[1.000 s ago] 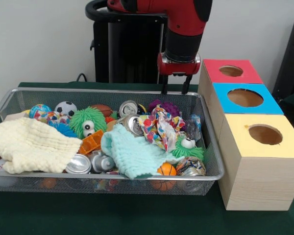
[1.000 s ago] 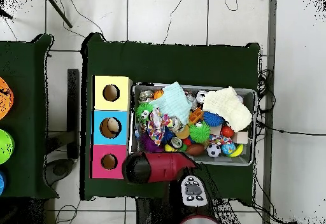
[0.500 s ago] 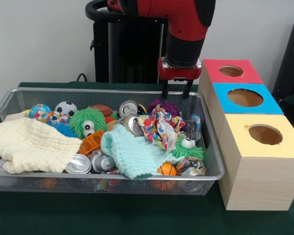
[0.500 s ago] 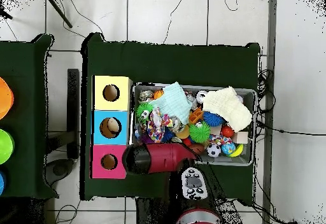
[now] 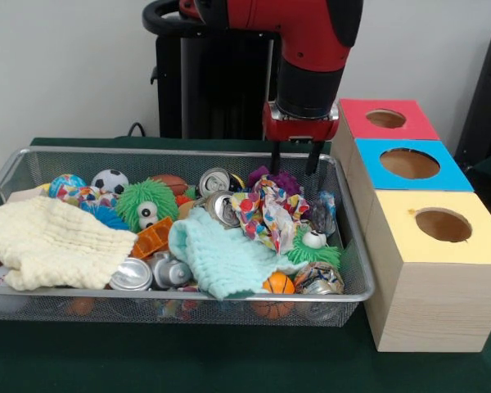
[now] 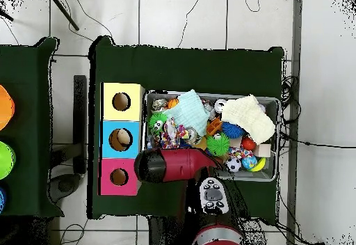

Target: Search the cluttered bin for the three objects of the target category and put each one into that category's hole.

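Red-and-black arm's gripper (image 5: 294, 160), fingers apart and empty, hangs over the wire bin's (image 5: 353, 246) purple toy (image 5: 283, 180), upper centre of frame.

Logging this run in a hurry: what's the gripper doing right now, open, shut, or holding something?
Gripper: open and empty, hanging over the far right corner of the bin, above a purple toy.
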Motion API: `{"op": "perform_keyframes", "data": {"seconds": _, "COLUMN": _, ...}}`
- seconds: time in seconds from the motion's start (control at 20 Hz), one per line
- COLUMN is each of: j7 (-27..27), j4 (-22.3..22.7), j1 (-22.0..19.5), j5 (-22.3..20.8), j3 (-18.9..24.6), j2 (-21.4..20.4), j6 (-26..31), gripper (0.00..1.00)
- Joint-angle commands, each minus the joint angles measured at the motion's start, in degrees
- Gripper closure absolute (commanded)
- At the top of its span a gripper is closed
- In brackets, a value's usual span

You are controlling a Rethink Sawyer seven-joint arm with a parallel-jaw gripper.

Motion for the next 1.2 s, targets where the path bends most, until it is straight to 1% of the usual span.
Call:
{"op": "perform_keyframes", "data": {"seconds": 0.05, "j7": -2.19, "j4": -8.29, "j1": -2.13, "j5": -1.10, "j3": 7.27, "j2": 1.77, "j6": 5.55, "gripper": 0.00}}
{"op": "perform_keyframes", "data": {"seconds": 0.25, "j7": -2.10, "j4": -8.80, "j1": -2.19, "j5": -1.08, "j3": 7.46, "j2": 1.80, "j6": 6.15, "gripper": 0.00}}
{"op": "perform_keyframes", "data": {"seconds": 0.6, "j7": -2.46, "j4": -11.28, "j1": -2.18, "j5": -1.27, "j3": 8.10, "j2": 2.64, "j6": 7.66, "gripper": 0.00}}
{"op": "perform_keyframes", "data": {"seconds": 1.2, "j7": -3.46, "j4": -17.69, "j1": -2.11, "j5": -1.60, "j3": 9.14, "j2": 4.86, "j6": 12.05, "gripper": 0.00}}
